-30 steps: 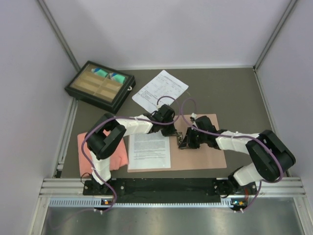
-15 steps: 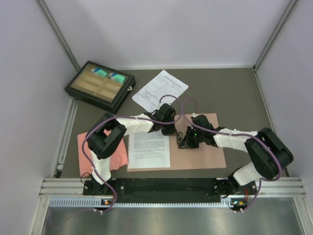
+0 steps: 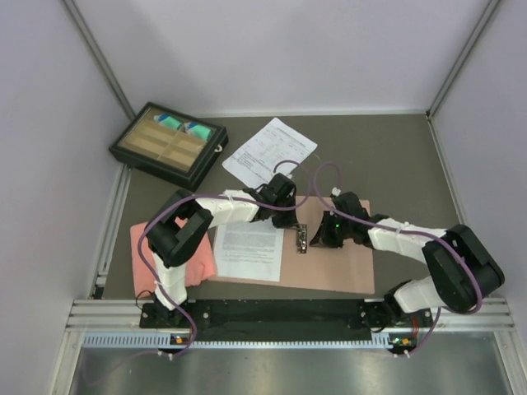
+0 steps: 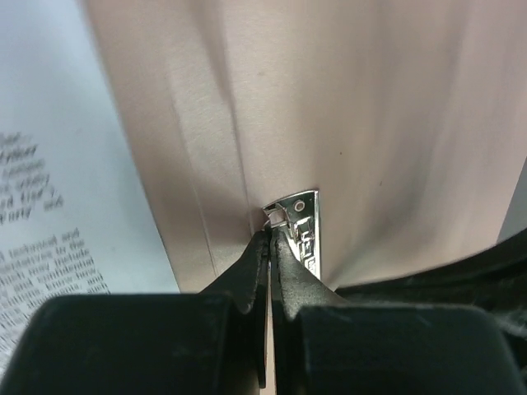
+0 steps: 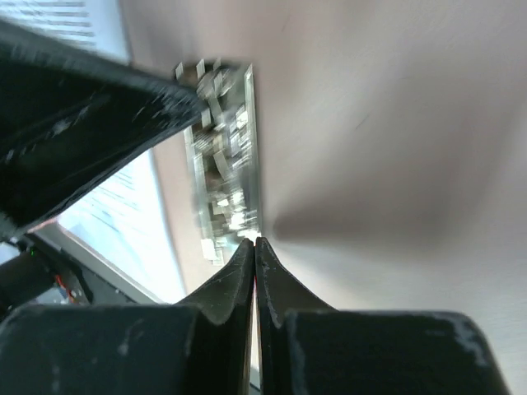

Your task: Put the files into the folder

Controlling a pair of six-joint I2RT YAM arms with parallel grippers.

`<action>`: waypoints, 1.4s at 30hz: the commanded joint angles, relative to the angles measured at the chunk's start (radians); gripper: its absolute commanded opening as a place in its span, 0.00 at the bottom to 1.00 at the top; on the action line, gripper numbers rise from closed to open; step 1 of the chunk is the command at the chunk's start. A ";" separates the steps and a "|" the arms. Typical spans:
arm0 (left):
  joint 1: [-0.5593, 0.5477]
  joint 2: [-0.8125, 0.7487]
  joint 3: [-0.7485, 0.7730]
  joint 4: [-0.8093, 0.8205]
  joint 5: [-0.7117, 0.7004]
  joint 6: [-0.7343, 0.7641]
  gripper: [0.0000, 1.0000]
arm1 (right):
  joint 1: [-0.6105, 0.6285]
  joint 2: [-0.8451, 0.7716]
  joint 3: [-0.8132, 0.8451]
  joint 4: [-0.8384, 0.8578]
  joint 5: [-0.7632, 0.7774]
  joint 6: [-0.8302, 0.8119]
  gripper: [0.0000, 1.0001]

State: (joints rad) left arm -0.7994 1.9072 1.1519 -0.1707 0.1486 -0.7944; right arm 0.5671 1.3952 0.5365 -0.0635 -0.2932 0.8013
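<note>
**Left gripper** (image 4: 268, 240): the jaws are pressed together with no gap. The corner tab of the metal clip (image 4: 300, 234) sits right at the tips and seems to come out from between them. I judge it is nipping that tab, probably to lift the prong or steady the fastener so that paper can pass under it.

**Right gripper** (image 5: 254, 245): the jaws are fully together here too. The tips are just right of the clip, with a small gap between, and nothing shows between the pads. I cannot confirm a hold. It reads more as a free move beside the fastener. The left arm's finger crosses the view up and to the left of these tips.

**Folder** (image 4: 387, 123): it lies open and flat under both tools. Its crease runs straight ahead of the left tips, and the clip sits just right of that line.

**Files:** the text sheet (image 4: 49, 189) lies on the folder leaf to the left of the left fingers, close to the clip but not under it. The table sheet (image 3: 270, 152) lies on the table beyond both grippers, off the folder and well apart from the clip.

**Assessment:** one file is placed but not fastened, and one is still to be fetched. The clip is thin and springy, so I expect it to slip from a tip-only pinch.
</note>
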 commanded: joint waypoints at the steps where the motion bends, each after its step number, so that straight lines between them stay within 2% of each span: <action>1: -0.004 -0.004 -0.011 -0.064 0.025 0.067 0.00 | -0.053 -0.027 0.014 -0.056 -0.016 -0.073 0.00; 5: -0.006 -0.004 -0.011 -0.064 0.028 0.046 0.00 | -0.052 -0.027 0.011 0.000 -0.069 -0.068 0.00; 8: -0.006 -0.013 -0.027 -0.062 0.003 -0.015 0.00 | -0.050 -0.093 -0.029 0.057 -0.124 -0.066 0.00; 10: -0.006 -0.026 -0.064 -0.040 -0.030 -0.106 0.00 | -0.038 -0.123 -0.035 0.091 -0.159 -0.079 0.15; 12: -0.007 -0.034 -0.089 0.003 -0.035 -0.204 0.00 | -0.035 -0.124 -0.046 0.114 -0.188 -0.086 0.24; 15: -0.007 -0.040 -0.115 0.036 -0.044 -0.322 0.00 | -0.033 -0.090 -0.062 0.155 -0.228 -0.090 0.28; 17: -0.007 -0.043 -0.130 0.074 -0.047 -0.388 0.00 | -0.032 -0.079 -0.066 0.157 -0.227 -0.093 0.29; 26: -0.009 -0.010 -0.095 0.068 -0.027 -0.382 0.00 | -0.032 -0.029 -0.067 0.116 -0.167 -0.149 0.30; 33: -0.011 -0.016 -0.103 0.063 -0.035 -0.376 0.00 | -0.035 0.016 -0.072 0.168 -0.195 -0.146 0.27; 40: -0.009 -0.016 -0.101 0.060 -0.037 -0.378 0.00 | -0.035 0.015 -0.096 0.211 -0.222 -0.119 0.10; 42: -0.009 -0.017 -0.101 0.057 -0.038 -0.374 0.00 | -0.035 0.007 -0.096 0.200 -0.216 -0.123 0.01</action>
State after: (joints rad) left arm -0.8059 1.8744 1.0565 -0.0860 0.1360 -1.1610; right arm 0.5278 1.4151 0.4507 0.0978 -0.4988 0.6838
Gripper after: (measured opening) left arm 0.011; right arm 0.077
